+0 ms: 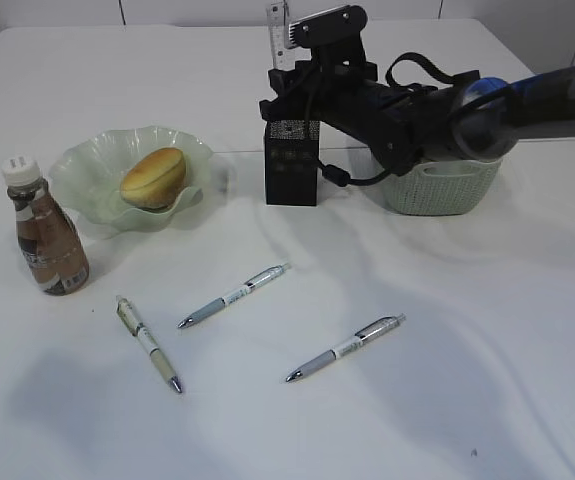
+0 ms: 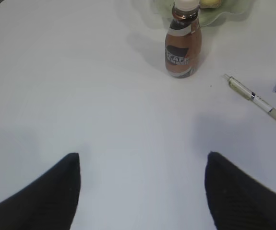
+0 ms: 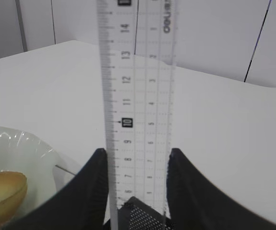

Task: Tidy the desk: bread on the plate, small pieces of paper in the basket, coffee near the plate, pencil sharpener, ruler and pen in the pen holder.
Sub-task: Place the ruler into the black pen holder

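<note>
My right gripper [image 1: 285,85] [image 3: 137,154] is shut on the clear ruler [image 1: 277,35] [image 3: 138,96], which stands upright with its lower end at the mouth of the black mesh pen holder [image 1: 292,170] [image 3: 145,216]. The bread [image 1: 153,177] lies in the pale green plate [image 1: 87,165], and the coffee [image 1: 47,240] [image 2: 183,45] stands just left of the plate. Three pens [image 1: 235,295] [image 1: 147,343] [image 1: 347,348] lie on the desk [image 1: 447,330]. My left gripper [image 2: 142,155] hangs open over bare desk, short of the coffee. The pencil sharpener and paper pieces are out of view.
The sage-green basket [image 1: 442,185] stands right of the pen holder, its inside hidden by my right arm. One pen [image 2: 258,100] lies right of the coffee in the left wrist view. A wall runs behind the desk's far edge.
</note>
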Robot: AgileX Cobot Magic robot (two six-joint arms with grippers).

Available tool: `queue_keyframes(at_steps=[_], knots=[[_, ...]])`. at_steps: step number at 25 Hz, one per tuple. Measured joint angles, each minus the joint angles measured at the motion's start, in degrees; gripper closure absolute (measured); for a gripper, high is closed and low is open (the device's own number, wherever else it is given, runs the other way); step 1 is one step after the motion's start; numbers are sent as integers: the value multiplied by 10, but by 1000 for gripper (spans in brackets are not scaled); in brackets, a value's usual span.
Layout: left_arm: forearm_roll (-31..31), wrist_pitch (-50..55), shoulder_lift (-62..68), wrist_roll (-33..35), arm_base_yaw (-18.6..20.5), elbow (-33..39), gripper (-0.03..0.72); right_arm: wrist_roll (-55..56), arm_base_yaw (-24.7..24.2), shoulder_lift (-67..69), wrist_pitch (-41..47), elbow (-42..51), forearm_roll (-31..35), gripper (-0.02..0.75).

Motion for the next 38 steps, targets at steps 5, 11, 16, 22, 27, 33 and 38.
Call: queue_keyframes(at_steps=[5,11,16,22,27,33,38], knots=[[-1,-1,0,0,0,0,121,0,0,17,0,0,5,439],[-2,-3,0,0,0,0,127,0,0,17,2,0,14,438],[-2,-3,0,0,0,0,132,0,0,17,20,0,54,438],[-2,-3,0,0,0,0,134,0,0,17,24,0,60,437],[-2,-3,0,0,0,0,139,0,0,17,52,0,60,434],[-5,-3,0,0,0,0,141,1,0,17,65,0,61,328],[-5,-3,0,0,0,0,141,9,0,17,76,0,63,265]])
